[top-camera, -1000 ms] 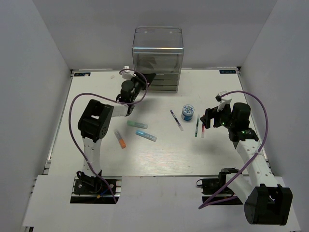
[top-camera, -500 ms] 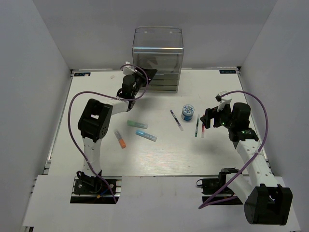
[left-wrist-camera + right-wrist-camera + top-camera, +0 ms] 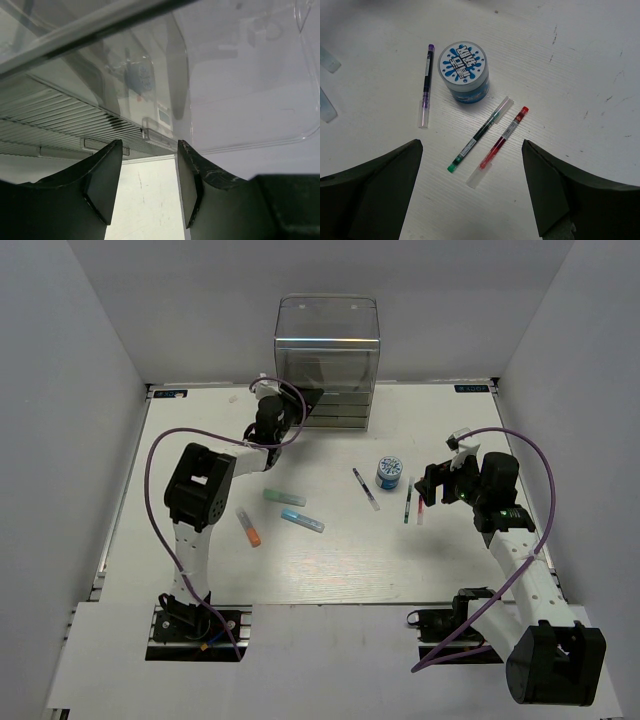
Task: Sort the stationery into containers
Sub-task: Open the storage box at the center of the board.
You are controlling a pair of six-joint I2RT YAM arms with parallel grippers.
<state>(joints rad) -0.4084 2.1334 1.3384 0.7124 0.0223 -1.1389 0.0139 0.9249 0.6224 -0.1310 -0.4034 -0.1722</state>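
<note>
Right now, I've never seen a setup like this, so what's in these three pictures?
Two robot arms stand on a white table. One picture looks down from above; the others come from wrist cameras. The left pincer, open and empty, faces the drawers of a tall clear acrylic organiser. The right pincer, also open and empty, hovers near a round blue-and-white tub, a thin purple pen, a green pen and a red pen. A teal marker, a light-blue marker and an orange-capped marker lie farther left.

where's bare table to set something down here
Bare: the near strip of table this side of the markers, and the far right corner beside the organiser. Crowded: the middle row from the orange-capped marker to the red pen.
</note>
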